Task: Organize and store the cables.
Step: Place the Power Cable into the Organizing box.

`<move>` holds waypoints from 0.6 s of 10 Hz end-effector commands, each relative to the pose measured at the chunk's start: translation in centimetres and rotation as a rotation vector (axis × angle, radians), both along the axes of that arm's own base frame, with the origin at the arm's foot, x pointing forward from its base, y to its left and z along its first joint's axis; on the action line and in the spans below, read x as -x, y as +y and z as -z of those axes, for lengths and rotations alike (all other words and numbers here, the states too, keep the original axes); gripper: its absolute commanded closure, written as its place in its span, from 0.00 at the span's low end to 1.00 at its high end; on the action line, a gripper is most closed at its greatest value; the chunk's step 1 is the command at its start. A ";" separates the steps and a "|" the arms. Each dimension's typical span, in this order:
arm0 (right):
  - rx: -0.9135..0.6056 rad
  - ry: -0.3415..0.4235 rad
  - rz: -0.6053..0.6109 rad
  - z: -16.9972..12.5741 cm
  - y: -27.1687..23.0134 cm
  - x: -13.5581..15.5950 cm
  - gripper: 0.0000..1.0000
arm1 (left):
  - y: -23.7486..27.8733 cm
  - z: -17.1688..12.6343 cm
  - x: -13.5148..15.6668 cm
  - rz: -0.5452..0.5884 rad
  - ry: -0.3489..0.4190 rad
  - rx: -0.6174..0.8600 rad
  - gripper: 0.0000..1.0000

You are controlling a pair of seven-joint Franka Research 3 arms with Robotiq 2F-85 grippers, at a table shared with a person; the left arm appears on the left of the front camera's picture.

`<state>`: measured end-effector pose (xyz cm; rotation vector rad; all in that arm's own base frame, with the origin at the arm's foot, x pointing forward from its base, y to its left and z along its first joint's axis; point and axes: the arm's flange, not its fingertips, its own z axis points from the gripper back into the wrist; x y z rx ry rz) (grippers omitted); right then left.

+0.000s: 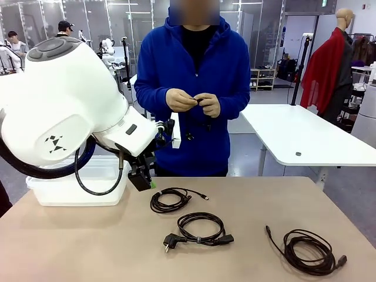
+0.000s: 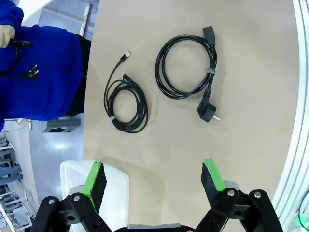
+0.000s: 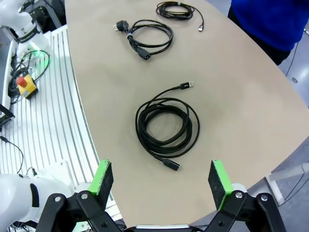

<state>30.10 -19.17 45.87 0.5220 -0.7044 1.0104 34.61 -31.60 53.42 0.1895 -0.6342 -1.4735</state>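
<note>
Left gripper (image 2: 152,166): jaws wide apart, nothing between them, poised over a bare stretch of the tan surface (image 2: 159,140), beside a clear plastic bin (image 2: 115,186) at the surface's left end. Right gripper (image 3: 161,164): jaws wide apart, likewise empty, over the right-hand part of the surface. Cables, three lying on the surface, each in a loose coil, none touching another: thin cable (image 1: 169,200) with a small flat plug, far middle, ahead of the left gripper; power cord (image 1: 200,229) with a round mains plug and a block connector, centre, cinched by a small tie; long coil (image 1: 308,251), near right, directly ahead of the right gripper. Fourth cable (image 2: 33,72): held in the hands (image 1: 181,100) of a person in a blue hooded top at the far side, ends hanging down.
</note>
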 end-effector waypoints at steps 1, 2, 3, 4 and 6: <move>-0.010 -0.018 -0.002 0.0 0.5 0.4 0.00 | 0.0 -0.1 0.1 0.002 -0.003 0.000 0.00; -0.010 -0.018 -0.002 0.0 0.5 0.4 0.00 | 0.0 -0.1 0.1 0.002 -0.003 0.000 0.00; -0.010 -0.018 -0.002 0.0 0.5 0.4 0.00 | 0.0 -0.1 0.1 0.002 -0.003 0.000 0.00; -0.010 -0.018 -0.002 0.0 0.5 0.4 0.00 | 0.0 0.0 0.0 0.001 0.000 0.000 0.00; -0.010 -0.018 -0.002 0.0 0.5 0.4 0.00 | -2.6 1.5 -1.4 0.086 0.095 -0.062 0.00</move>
